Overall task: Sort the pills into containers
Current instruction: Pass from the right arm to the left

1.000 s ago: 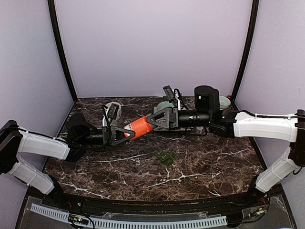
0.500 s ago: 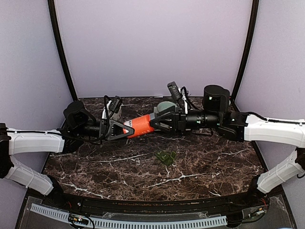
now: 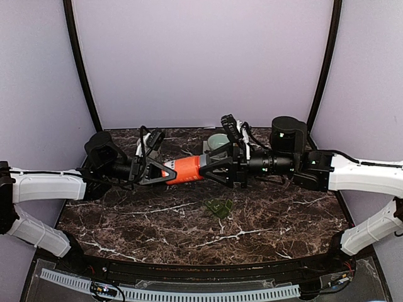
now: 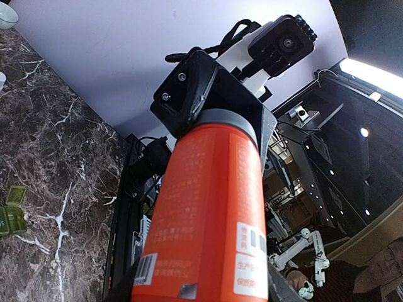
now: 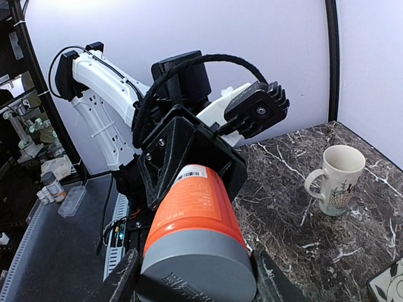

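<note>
Left gripper (image 3: 165, 172) is clamped on the labelled bottom end of an orange plastic bottle (image 3: 184, 168). The right gripper (image 3: 208, 165) is clamped on its grey cap end. The bottle lies sideways between them, held above the table at the middle of the top view.

The dark brown marble-patterned table (image 3: 283, 220) fills the lower half of that view. The white left arm (image 3: 47, 185) reaches in from the left edge and the white right arm (image 3: 365, 176) from the right edge.

In the right wrist view the grey cap fills the bottom centre. A beige ceramic mug (image 5: 337, 179) stands upright on the table at the right of that view. A pale green bowl (image 3: 218, 139) shows behind the right gripper, partly hidden.

The small dark green pill-box strip (image 3: 218, 207) lies on the table just below the centre of the top view, under the bottle and apart from both grippers. It also shows at the lower left edge of the left wrist view.
</note>
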You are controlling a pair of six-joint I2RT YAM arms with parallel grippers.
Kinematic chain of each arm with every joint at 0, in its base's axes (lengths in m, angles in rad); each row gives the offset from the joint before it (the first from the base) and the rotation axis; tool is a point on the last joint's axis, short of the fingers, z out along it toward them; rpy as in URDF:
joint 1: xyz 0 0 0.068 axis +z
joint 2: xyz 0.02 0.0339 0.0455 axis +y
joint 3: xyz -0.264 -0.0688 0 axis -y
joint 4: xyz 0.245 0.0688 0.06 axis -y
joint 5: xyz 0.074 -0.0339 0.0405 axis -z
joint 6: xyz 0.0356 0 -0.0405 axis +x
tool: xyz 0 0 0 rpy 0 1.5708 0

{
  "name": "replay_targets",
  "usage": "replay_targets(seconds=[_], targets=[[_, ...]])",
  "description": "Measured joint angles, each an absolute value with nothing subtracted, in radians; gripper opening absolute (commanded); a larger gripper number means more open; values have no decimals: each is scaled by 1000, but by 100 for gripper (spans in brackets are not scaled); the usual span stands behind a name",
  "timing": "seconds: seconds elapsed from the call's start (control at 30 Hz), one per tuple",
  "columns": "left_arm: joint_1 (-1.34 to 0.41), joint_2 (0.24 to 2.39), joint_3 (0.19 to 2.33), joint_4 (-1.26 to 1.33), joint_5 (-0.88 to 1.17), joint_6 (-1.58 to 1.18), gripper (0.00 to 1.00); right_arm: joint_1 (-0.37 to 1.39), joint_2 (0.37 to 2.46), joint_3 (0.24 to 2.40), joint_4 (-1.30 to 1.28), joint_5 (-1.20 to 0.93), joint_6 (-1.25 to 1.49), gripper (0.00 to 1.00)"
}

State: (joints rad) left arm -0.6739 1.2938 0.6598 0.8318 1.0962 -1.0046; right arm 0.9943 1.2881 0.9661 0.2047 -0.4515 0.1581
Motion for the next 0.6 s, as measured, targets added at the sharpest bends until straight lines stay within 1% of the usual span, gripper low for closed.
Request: replay_targets(seconds=[0.03, 0.1, 0.2, 0.3, 0.6], targets=[[-674, 1294, 660, 827, 1097, -1002, 0, 995, 1288, 968, 198, -451, 152, 53], [-674, 1294, 662, 810, 1097, -987, 0, 995, 1288, 970, 185, -450, 146, 63], [-672, 1289, 672, 767, 1089, -952, 0, 992, 1285, 971, 139, -416, 133, 72], [-670, 1265, 685, 740, 1076, -910, 0, 988, 1285, 971, 78, -382, 134, 76], [-673, 1209, 718, 686, 1045, -765, 0, 982, 1271, 969, -19, -303, 171, 77]])
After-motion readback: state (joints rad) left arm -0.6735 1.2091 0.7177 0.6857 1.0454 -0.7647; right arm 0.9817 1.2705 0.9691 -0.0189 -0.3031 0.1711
